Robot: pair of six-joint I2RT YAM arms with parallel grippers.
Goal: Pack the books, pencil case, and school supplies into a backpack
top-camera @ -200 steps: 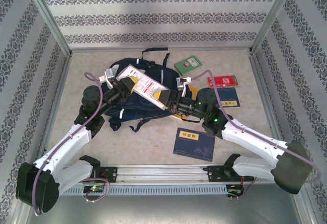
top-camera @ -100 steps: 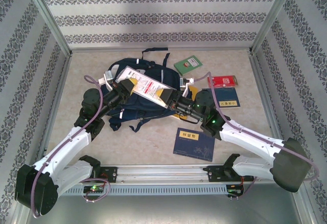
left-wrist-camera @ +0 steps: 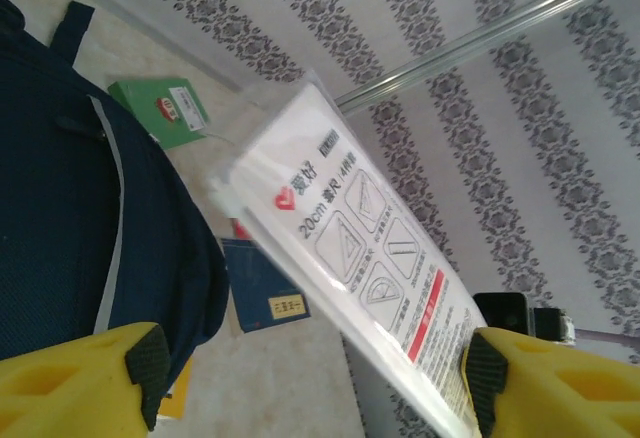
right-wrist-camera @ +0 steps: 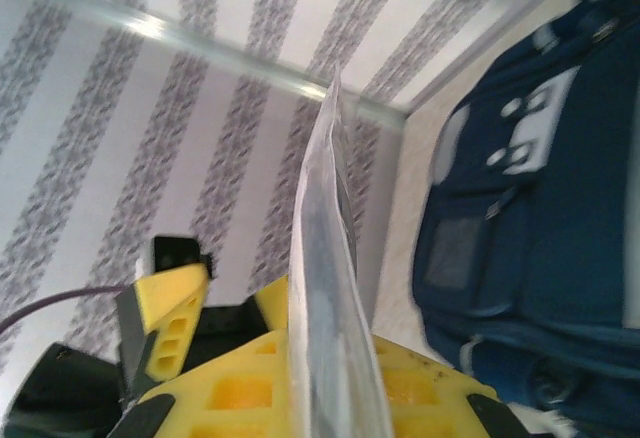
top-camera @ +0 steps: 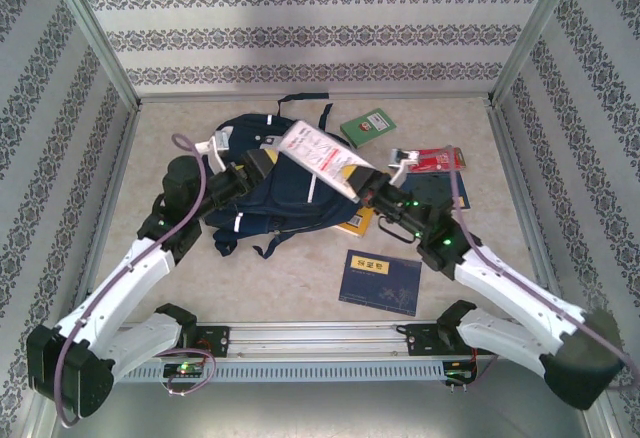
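The white packet with red print (top-camera: 320, 156) hangs in the air over the backpack (top-camera: 285, 198), and my right gripper (top-camera: 366, 190) is shut on its lower right end. Edge-on, the packet (right-wrist-camera: 328, 288) stands between the closed yellow jaws of the right gripper (right-wrist-camera: 325, 383). My left gripper (top-camera: 255, 163) is open at the backpack's left top. In its wrist view the left gripper (left-wrist-camera: 320, 378) has jaws wide apart and the packet (left-wrist-camera: 350, 248) slants across them. The orange-yellow book (top-camera: 355, 223) peeks from under the backpack. The pencil case is out of view.
A navy book (top-camera: 380, 281) lies near the front, and another navy book (top-camera: 442, 190) sits partly under the right arm. The green booklet (top-camera: 365, 126) and red booklet (top-camera: 435, 160) lie at the back right. Patterned walls and metal posts close in the table.
The left gripper has opened and let go of the packet. The right gripper has shut on it and carried it to the right, away from the left gripper.
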